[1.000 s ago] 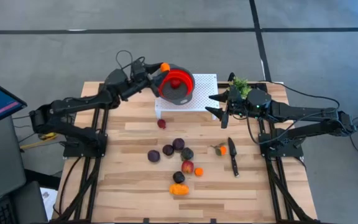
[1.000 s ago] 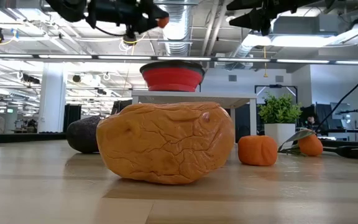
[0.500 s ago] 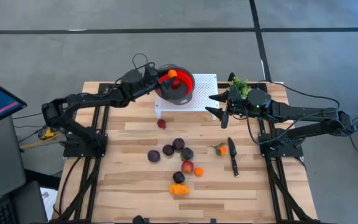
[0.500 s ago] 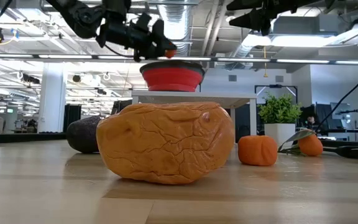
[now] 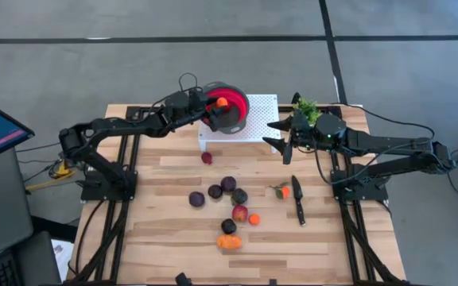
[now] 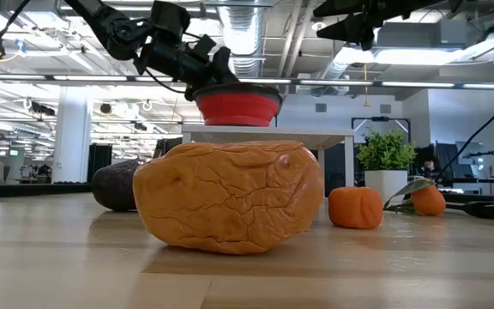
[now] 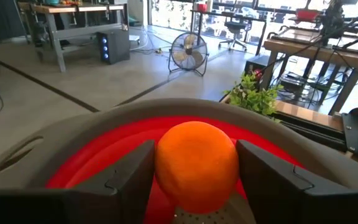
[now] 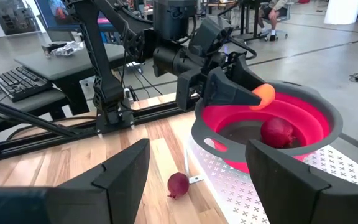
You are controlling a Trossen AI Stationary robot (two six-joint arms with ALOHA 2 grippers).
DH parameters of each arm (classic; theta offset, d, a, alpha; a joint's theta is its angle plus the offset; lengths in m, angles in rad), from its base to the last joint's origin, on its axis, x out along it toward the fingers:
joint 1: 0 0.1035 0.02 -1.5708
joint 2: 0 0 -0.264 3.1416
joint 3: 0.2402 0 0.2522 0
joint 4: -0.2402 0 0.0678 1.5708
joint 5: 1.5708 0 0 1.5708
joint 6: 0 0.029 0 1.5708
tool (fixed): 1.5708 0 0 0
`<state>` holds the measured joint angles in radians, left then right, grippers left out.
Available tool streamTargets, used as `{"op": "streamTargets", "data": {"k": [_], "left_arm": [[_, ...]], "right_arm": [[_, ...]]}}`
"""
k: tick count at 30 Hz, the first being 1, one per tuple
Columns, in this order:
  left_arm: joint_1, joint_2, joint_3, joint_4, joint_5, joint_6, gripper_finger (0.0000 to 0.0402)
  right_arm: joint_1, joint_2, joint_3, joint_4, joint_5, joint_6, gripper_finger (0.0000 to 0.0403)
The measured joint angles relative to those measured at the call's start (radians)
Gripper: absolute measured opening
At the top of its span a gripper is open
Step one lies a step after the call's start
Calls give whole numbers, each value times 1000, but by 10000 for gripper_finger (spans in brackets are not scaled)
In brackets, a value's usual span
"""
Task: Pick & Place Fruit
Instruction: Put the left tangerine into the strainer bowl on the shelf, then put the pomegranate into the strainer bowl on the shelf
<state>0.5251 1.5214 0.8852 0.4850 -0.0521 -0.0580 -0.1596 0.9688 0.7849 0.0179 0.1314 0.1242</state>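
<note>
My left gripper point(image 5: 218, 102) is shut on a small orange point(image 7: 196, 163) over the red bowl point(image 5: 230, 111), which stands on a white perforated stand point(image 5: 261, 119). A red ball point(image 8: 280, 132) lies inside the bowl. My right gripper point(image 5: 283, 137) hovers open at the stand's right side and touches nothing. Another red ball point(image 5: 207, 157) lies on the table near the stand. Plums point(image 5: 215, 191), a red-yellow ball point(image 5: 239, 213), a small orange point(image 5: 254, 218) and the larger orange piece point(image 5: 229, 241) rest on the table's middle. My left gripper pinches the small orange by its two opposite sides point(image 7: 161, 168) between the two fingers point(image 7: 132, 177). It reaches in from the table's left, slanting down. The orange point(image 8: 263, 94) is lifted clear, just above the bowl's red inside.
A black-handled knife point(image 5: 298, 199) and an orange piece with a leaf point(image 5: 283, 191) lie on the table's right part. A small potted plant point(image 5: 307, 107) stands at the far edge behind my right gripper. Bare wood lies on the left and near sides.
My left gripper, shut on the small orange, has moved toward the table's right and down. It has gone from high above the bowl's left rim to just over the bowl's inside. My right arm has kept still.
</note>
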Motion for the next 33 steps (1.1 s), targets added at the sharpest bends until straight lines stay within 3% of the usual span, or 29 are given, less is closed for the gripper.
{"op": "streamTargets", "data": {"k": [17, 27, 33], "left_arm": [[0, 0, 0, -42, -5, 1, 217], [0, -2, 0, -34, 1, 1, 279], [-3, -82, -1, -25, 7, 0, 293]], "right_arm": [[0, 0, 0, -11, 0, 8, 260], [0, 0, 0, -11, 0, 8, 260], [0, 0, 0, -11, 0, 8, 260]]}}
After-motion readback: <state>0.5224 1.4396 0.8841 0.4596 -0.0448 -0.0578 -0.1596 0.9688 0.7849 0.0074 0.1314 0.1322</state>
